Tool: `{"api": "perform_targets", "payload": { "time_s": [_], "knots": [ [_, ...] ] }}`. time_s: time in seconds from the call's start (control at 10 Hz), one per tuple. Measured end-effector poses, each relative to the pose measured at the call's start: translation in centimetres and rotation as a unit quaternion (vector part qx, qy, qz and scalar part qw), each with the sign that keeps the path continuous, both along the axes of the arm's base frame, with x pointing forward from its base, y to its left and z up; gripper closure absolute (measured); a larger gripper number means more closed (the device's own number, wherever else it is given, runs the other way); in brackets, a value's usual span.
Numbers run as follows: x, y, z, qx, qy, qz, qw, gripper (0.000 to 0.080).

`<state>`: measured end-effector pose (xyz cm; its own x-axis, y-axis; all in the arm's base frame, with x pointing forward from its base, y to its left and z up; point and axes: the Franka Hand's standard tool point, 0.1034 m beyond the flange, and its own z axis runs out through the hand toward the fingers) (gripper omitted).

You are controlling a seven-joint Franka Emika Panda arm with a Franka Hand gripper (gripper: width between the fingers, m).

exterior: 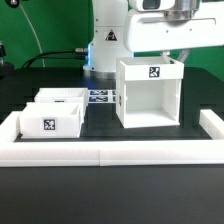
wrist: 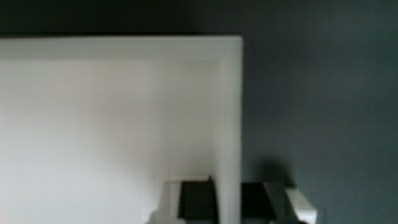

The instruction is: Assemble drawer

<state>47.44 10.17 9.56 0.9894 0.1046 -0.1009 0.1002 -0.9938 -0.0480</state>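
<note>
The large white box casing (exterior: pixel 150 95) stands upright on the black table at the exterior view's right, with a square marker on its upper front outer face. My gripper (exterior: pixel 180 52) sits at the casing's top far right edge. In the wrist view the casing's thin wall (wrist: pixel 231 120) runs between my two black fingers (wrist: pixel 196 200), which press against it on both sides. Two small open-top trays lie at the exterior view's left, the front tray (exterior: pixel 50 120) with a marker on its face and the second tray (exterior: pixel 62 98) behind it.
The low white border rail (exterior: pixel 110 152) runs along the front and up both sides of the table. The marker board (exterior: pixel 100 97) lies flat between the trays and the casing. The arm's white base (exterior: pixel 105 40) stands at the back.
</note>
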Motion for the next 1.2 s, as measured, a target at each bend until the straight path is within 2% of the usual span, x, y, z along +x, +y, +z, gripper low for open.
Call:
{"api": "perform_targets", "payload": {
  "time_s": [0.2, 0.6, 0.7, 1.1, 1.2],
  "knots": [
    [4.3, -0.2, 0.1, 0.005, -0.011, -0.012, 1.0, 0.0762],
    [9.8, 0.4, 0.1, 0.013, -0.039, -0.027, 0.999, 0.0762],
    [10.4, 0.8, 0.1, 0.014, -0.042, -0.032, 0.999, 0.0762],
    [10.5, 0.9, 0.2, 0.014, -0.042, -0.044, 0.998, 0.0762],
    [10.5, 1.0, 0.2, 0.012, -0.041, -0.087, 0.995, 0.0762]
  ]
}}
